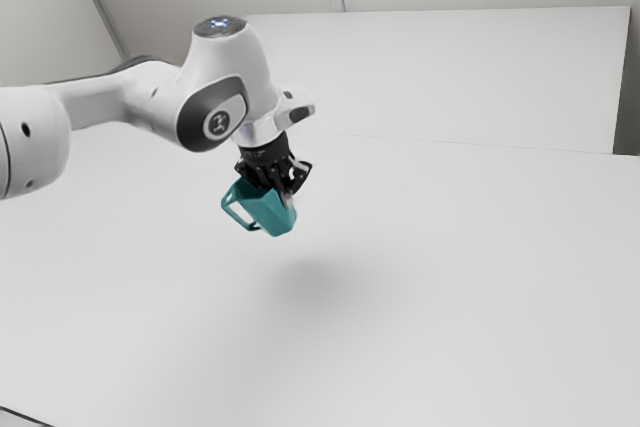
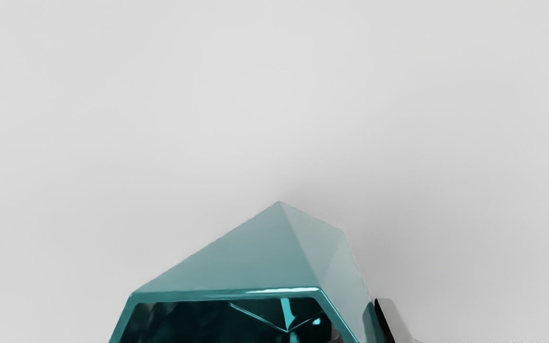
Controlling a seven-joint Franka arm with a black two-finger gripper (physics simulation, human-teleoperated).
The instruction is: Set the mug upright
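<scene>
Status: my tool (image 1: 284, 197) is at the mouth end of the mug (image 1: 268, 209), clenched on the mug's wall. The fingers (image 2: 392, 321) look to straddle that wall, one outside, one just inside the mouth. Rim (image 2: 227, 294) is angled back toward the tool, open side up but canted. Handle (image 1: 236, 217) sticks out from the mug toward the exterior view's left. Base (image 1: 284, 230) is the mug's low end, pointing down and toward the exterior view's right. Below the mug, apart from it, a soft shadow (image 1: 305, 282) lies on the surface (image 1: 430, 297), so I read the mug as airborne.

Progress, my call: grasp good, lift good, mug clear of the surface. Not good yet: mug is tilted, nothing under its base. Left to do: level it out, bring it down flat on its base, let go, back off. Risk: releasing while it's canted could tip it onto its side.
</scene>
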